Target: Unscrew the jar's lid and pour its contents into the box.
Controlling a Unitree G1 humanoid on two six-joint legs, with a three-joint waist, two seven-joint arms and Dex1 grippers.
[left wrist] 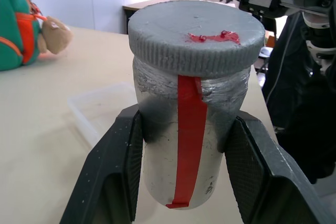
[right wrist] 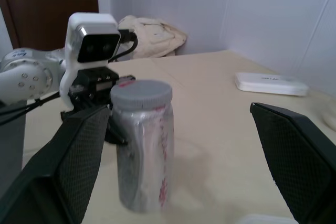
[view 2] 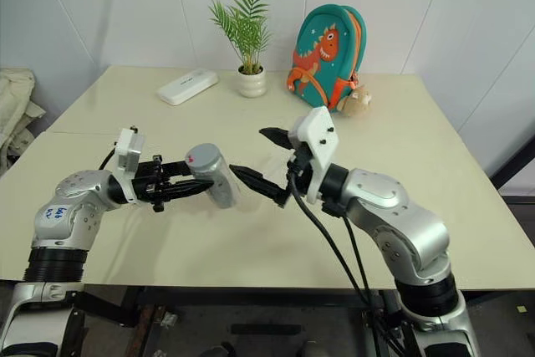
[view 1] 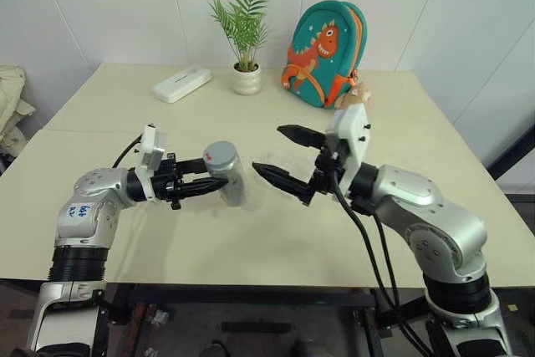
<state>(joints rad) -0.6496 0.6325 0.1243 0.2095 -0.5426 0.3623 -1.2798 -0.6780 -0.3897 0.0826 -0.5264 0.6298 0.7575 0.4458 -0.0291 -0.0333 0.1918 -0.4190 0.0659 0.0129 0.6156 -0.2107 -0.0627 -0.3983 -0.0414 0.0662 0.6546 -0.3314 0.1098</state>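
- Your left gripper (view 1: 219, 183) held the jar (view 1: 229, 175) by its silvery body above the tabletop (view 1: 100, 123), jaws clamped on either side of the red strip, the jar roughly upright and tipped a little.
- The lid (left wrist: 195, 36) was on the jar, its ribbed grey rim seated and a red mark on top; by the look of it, no unscrewing had begun.
- Your right gripper (view 1: 284, 158) hung just beside the jar, jaws spread wide and holding nothing, one finger (view 1: 280, 178) close to the jar's side and the other higher and farther back.
- From the right wrist, the jar stood between the two open fingers but well ahead of them, so the lid was not yet within their reach.
- The box (left wrist: 102, 109) lay on the tabletop behind and below the jar, clear and apparently empty; the contents could not be seen through the jar's wall.
- The step in hand looked like the approach to the lid.
- The next move called for you to bring the open right jaws over the lid's rim, level with it rather than with the body, close them squarely, then twist while the left grip stayed firm.
- The pour into the box had still to follow.
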